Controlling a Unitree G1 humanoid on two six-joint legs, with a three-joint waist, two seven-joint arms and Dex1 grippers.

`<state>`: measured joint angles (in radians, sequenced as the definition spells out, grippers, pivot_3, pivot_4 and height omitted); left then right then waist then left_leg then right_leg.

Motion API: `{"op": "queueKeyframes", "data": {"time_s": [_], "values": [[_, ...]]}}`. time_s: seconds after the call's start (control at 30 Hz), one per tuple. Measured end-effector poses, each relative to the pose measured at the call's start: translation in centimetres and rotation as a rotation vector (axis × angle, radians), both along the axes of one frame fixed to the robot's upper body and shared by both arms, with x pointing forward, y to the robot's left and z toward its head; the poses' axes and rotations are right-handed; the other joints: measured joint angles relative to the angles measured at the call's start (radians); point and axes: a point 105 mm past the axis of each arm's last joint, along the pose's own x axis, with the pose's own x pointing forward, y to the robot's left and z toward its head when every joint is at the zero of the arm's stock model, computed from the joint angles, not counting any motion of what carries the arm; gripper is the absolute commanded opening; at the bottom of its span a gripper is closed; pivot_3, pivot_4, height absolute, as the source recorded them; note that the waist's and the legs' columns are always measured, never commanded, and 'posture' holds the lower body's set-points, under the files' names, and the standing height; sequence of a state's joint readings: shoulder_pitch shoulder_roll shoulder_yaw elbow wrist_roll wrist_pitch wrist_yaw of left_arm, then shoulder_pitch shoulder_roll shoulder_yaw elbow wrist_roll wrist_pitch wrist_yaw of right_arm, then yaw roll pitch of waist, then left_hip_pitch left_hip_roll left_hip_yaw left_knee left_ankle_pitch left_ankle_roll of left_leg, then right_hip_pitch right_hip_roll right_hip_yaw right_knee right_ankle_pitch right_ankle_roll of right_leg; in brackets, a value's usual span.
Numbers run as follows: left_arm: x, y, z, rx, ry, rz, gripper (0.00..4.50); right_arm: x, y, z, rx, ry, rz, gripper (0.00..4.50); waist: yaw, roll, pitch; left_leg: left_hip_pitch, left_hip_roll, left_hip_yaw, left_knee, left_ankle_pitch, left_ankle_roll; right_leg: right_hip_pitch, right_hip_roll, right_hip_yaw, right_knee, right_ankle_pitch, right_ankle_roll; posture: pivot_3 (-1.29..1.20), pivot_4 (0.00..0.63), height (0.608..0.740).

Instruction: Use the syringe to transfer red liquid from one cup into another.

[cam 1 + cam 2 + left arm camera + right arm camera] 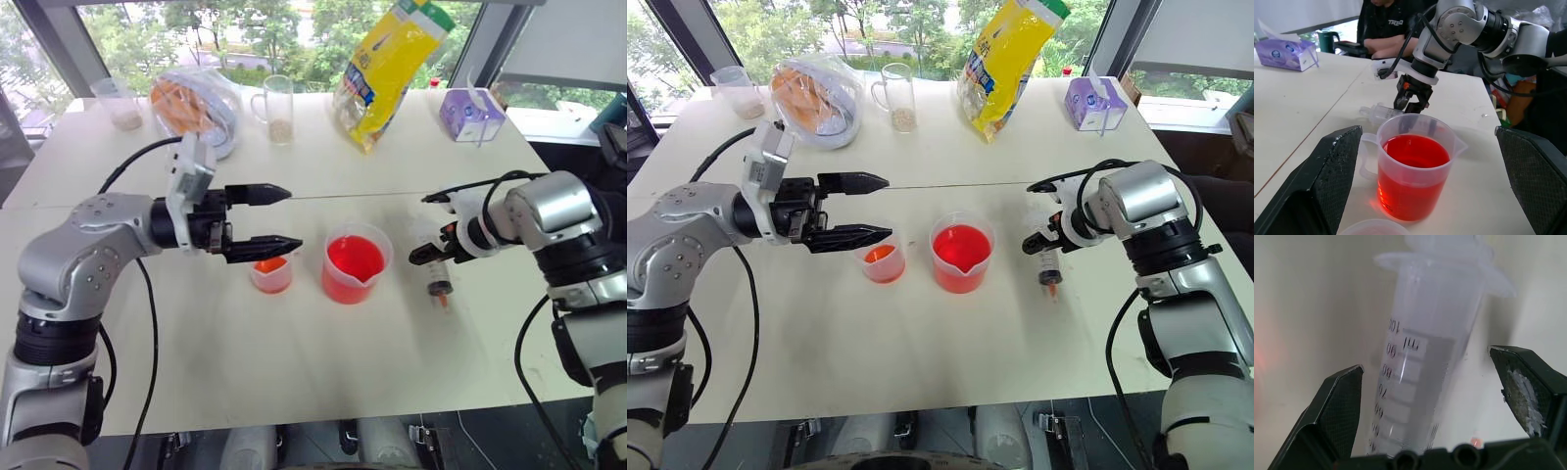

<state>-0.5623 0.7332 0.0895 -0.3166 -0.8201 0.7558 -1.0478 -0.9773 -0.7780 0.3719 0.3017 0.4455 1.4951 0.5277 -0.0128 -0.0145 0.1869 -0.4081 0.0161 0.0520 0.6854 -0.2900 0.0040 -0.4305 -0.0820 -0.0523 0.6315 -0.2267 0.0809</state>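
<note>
1. Head views: the syringe (438,277) lies flat on the white worktop (294,362), its orange-red tip toward the near edge. The right hand (438,250) is down over the syringe's barrel, its two black fingers either side of it. Two cups stand left of the syringe: the larger beaker (355,262), round, clear plastic with a pour lip, holding red liquid (353,257), and just beside it the smaller measuring cup (271,273) with an orange-red spot inside. The left hand (279,219) hangs level above the smaller cup, its two tapered black fingers spread apart and holding nothing.
2. At the back of the worktop: one yellow bag (390,67), one purple tissue box (470,114), one handled glass (275,108), one clear cup (120,103) and one crinkled plastic bag (196,106) with orange contents.
3. Left wrist view: the beaker stands between the left hand's two textured pads (1334,161), apart from both and roughly two-thirds full. Beyond it, the right hand sits on the syringe, which lies on its side. A seated person (1393,29) is in the background.
4. Right wrist view: the syringe's clear barrel, with printed scale marks and a flared flange, lies between the right hand's fingers (1337,406). Gaps show on both sides, so the fingers are apart and not clamped.
</note>
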Motion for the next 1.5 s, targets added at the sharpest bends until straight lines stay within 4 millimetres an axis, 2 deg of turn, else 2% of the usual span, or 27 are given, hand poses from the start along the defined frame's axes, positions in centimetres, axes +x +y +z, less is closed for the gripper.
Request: {"op": "queueKeyframes", "data": {"time_s": [0.1,0.13,0.37,0.47,0.53,0.63,0.73,0.83,0.9,0.97,1.07,1.17,1.2,1.33,1.5], "values": [[0.0,0.1,-0.1,-0.002,0.003,0.008,4.5,0.2,-0.1,-0.1,-0.021,-0.011,0.005,1.77,0.0,-0.001,0.0,0.0,0.0,0.0,0.0,0.0,0.0,0.0,0.0,0.0,0.0,0.0,0.0,0.0,0.15,0.74],[0.0,0.1,-0.1,-0.003,0.003,0.008,4.5,0.2,0.0,-0.1,-0.021,-0.011,0.007,1.55,-0.001,-0.001,0.0,0.0,0.0,0.0,0.0,0.0,0.0,0.0,0.0,0.0,0.0,0.0,0.0,0.0,0.15,0.74],[0.7,0.2,0.7,-0.019,-0.015,-0.011,4.5,-0.6,-0.3,-0.1,-0.003,-0.029,-0.004,1.57,0.003,-0.001,-0.001,0.0,0.0,0.0,0.0,0.0,0.0,0.0,0.001,-0.001,0.0,0.0,0.0,0.0,0.15,0.74],[1.3,-0.1,1.0,-0.011,-0.024,-0.031,4.5,-1.3,-1.0,1.0,0.007,-0.112,0.013,1.57,0.011,0.0,0.0,-0.001,0.0,0.0,0.0,0.0,0.0,0.0,0.0,-0.001,-0.001,0.0,0.0,0.0,0.15,0.74],[1.6,0.1,1.2,-0.011,-0.031,-0.032,4.5,-1.3,-1.1,2.6,0.021,-0.184,0.02,1.57,0.008,0.0,0.0,-0.001,0.0,0.0,0.0,0.0,0.0,0.0,0.0,-0.001,-0.001,0.0,0.0,0.0,0.15,0.74],[2.3,0.1,1.7,-0.031,-0.034,-0.043,4.5,-1.2,-0.6,6.6,0.095,-0.444,0.06,1.57,0.006,0.0,0.0,-0.001,-0.001,0.0,0.0,0.0,0.0,0.0,0.001,-0.001,-0.001,0.0,0.0,0.0,0.15,0.74],[2.6,-0.7,2.6,-0.041,-0.047,-0.089,4.5,-1.3,0.8,12.7,0.2,-0.788,0.093,1.57,0.002,0.0,0.0,0.0,0.0,-0.001,0.0,0.0,0.0,0.0,0.001,-0.001,0.0,0.0,0.0,0.0,0.15,0.74],[3.0,-0.9,3.4,-0.047,-0.048,-0.126,4.5,-2.4,2.4,17.5,0.35,-1.037,0.115,1.57,-0.001,0.0,0.0,0.0,0.0,-0.001,0.0,0.0,-0.001,0.0,0.001,-0.001,0.001,0.0,0.0,0.0,0.15,0.74],[3.4,-0.9,4.0,-0.052,-0.057,-0.146,4.5,-3.4,4.0,19.5,0.467,-1.16,0.177,1.57,0.001,0.0,0.0,0.0,0.0,-0.001,0.0,0.0,-0.001,0.0,0.002,-0.001,0.001,0.0,0.0,0.0,0.15,0.74],[3.9,-1.4,4.2,-0.044,-0.06,-0.167,4.5,-4.7,6.2,20.4,0.614,-1.226,0.266,1.57,0.002,0.0,0.0,0.0,0.0,-0.001,0.0,0.0,-0.001,0.0,0.001,-0.001,0.001,0.0,0.0,0.0,0.15,0.74],[4.5,-2.2,4.0,-0.033,-0.049,-0.202,4.5,-6.6,8.7,19.3,0.73,-1.219,0.401,1.57,0.008,0.0,0.0,0.0,-0.001,-0.001,0.0,0.0,0.0,0.001,0.0,-0.001,0.0,0.0,0.0,0.0,0.15,0.74],[5.1,-2.4,4.1,-0.036,-0.032,-0.213,4.5,-7.6,10.2,17.6,0.754,-1.177,0.484,1.57,0.005,0.0,0.0,-0.001,-0.001,0.0,0.0,0.0,0.0,0.0,0.0,-0.001,-0.001,0.0,0.0,0.0,0.15,0.74],[5.3,-2.8,4.7,-0.048,-0.038,-0.226,4.5,-8.0,10.8,16.8,0.761,-1.166,0.518,1.57,0.006,0.0,0.0,-0.001,-0.002,-0.001,0.0,0.0,0.0,0.0,0.0,-0.001,-0.001,0.0,0.001,0.0,0.15,0.74],[5.3,-3.8,6.4,-0.059,-0.074,-0.261,4.5,-8.5,11.9,13.8,0.772,-1.111,0.563,1.57,0.002,0.0,0.0,0.0,-0.002,-0.001,0.0,0.0,0.0,0.0,0.0,-0.001,0.0,0.0,0.001,0.0,0.15,0.74],[5.2,-5.4,6.7,-0.077,-0.07,-0.313,4.5,-8.5,12.7,9.7,0.741,-1.047,0.578,1.57,0.0,0.0,0.0,0.0,-0.002,-0.001,0.0,0.0,0.0,0.0,0.001,-0.001,0.0,0.0,0.001,0.0,0.15,0.74]]}}
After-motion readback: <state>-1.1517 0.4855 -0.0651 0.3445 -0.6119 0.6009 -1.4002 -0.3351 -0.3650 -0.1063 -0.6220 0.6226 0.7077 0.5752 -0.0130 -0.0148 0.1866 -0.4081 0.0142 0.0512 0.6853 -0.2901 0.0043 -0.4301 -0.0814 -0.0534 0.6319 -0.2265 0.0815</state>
